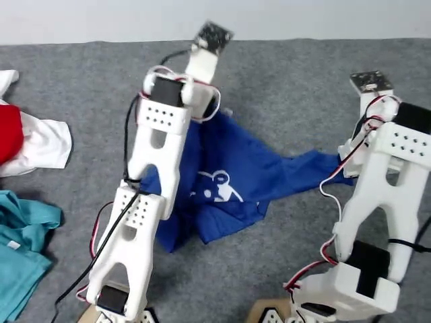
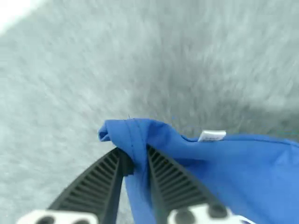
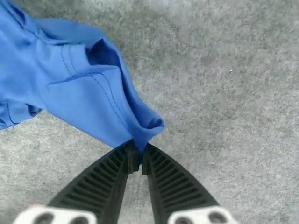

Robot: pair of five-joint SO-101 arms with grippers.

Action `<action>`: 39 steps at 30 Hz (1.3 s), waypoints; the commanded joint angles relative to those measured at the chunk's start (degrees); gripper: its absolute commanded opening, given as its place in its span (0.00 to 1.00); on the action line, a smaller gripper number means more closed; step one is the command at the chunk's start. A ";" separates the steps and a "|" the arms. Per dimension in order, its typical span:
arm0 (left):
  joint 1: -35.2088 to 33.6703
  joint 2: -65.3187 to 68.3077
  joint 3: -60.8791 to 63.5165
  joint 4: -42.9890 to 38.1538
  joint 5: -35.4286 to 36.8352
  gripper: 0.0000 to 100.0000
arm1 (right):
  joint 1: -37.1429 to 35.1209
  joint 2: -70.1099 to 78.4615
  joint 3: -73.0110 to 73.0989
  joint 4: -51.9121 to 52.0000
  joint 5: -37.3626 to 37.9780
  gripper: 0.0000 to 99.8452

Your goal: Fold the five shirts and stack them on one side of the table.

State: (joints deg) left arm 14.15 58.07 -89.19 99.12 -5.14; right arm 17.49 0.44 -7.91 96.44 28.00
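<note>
**Grippers clamp blue shirt [image 1: 229,168] at two ends**

Closest in, the left gripper [image 2: 134,158] is pinched on the hem edge beside a white tag [image 2: 212,136]. The right gripper [image 3: 135,151] is pinched on a stitched hem. One blue shirt lies crumpled mid-table [image 1: 303,81], white print up, partly hidden under the left arm [image 1: 158,145]. Farther off, one teal shirt [image 1: 20,235], one white shirt [image 1: 44,145] and one red cloth [image 1: 8,131] are cut off at the high view's edge.

It looked like a robotics lab or hobby test bench: a desk [image 1: 296,74] covered in grey felt-like fabric stood against a plain pale wall [image 1: 303,17]. It carried a left arm [image 1: 155,168] and a right arm [image 1: 387,195] of white printed plastic, with loose wires [image 1: 126,145] and a bare circuit board [image 1: 370,81] exposed.
</note>
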 commanded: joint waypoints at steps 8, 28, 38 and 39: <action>-4.84 -21.71 -2.51 1.23 6.33 0.00 | -11.30 -20.00 -1.05 0.40 -2.02 0.01; -9.85 -49.58 -2.24 1.32 0.00 0.09 | -5.05 -43.56 -13.36 -3.74 -1.41 0.01; -9.93 -58.73 -2.24 1.32 -11.08 0.11 | -1.19 -43.56 -28.75 -3.82 4.75 0.01; -9.93 -59.69 -2.24 1.32 -12.40 0.11 | -0.66 -43.56 -29.89 -3.91 5.36 0.01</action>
State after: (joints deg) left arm 4.92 1.89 -90.07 99.38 -14.20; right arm 15.21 -43.52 -33.41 93.98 31.60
